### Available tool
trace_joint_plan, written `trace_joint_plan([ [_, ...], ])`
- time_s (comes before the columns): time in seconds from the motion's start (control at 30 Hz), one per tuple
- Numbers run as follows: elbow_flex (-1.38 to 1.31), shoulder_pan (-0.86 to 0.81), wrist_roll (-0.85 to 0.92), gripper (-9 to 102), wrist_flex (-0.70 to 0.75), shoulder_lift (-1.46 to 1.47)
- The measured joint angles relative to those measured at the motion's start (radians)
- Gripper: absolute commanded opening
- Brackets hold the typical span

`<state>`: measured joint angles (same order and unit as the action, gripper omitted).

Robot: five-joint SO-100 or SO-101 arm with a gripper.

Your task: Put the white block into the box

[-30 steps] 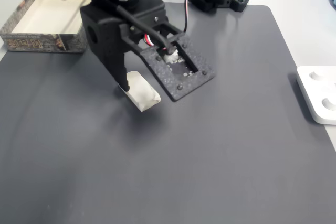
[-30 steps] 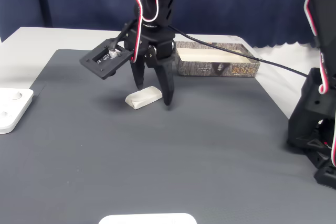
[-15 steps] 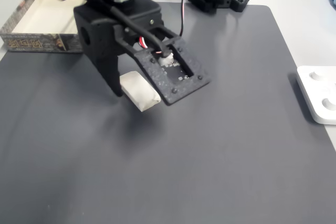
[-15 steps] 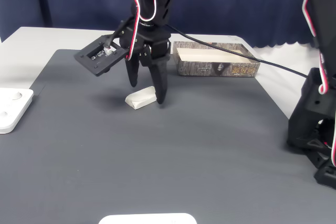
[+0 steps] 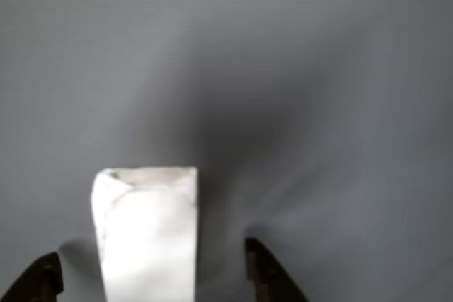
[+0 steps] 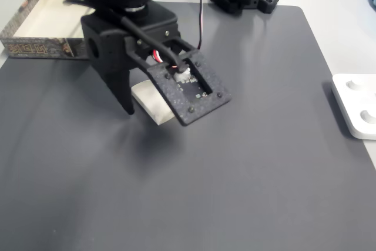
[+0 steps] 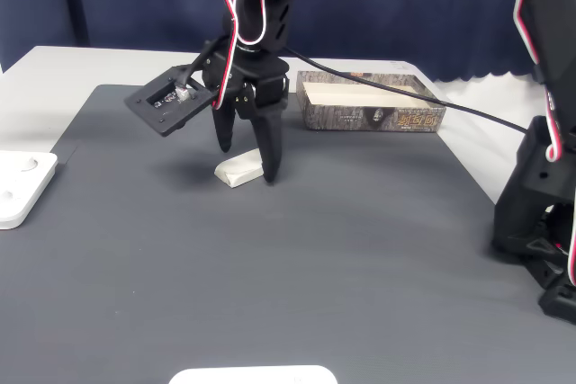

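On the dark mat (image 7: 297, 258), toward its far side, the white block (image 7: 238, 169) lay flat; the gripper (image 7: 247, 162) stood over it, jaws parted to either side and gripping nothing. On a far corner of the mat sat the box (image 7: 371, 102), well apart from the block.

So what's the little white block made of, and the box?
The white block looks like soft matte foam: rounded edges, one end dented and creased. The box looks like cardboard: thin straight walls, a printed pattern outside and a smooth pale inside, though the print hides the raw material.
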<state>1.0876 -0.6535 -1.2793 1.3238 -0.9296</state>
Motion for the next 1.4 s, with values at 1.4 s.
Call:
trace_joint_plan([
  [1.4,-0.008,0.0,0.074,4,0.028,0.023],
])
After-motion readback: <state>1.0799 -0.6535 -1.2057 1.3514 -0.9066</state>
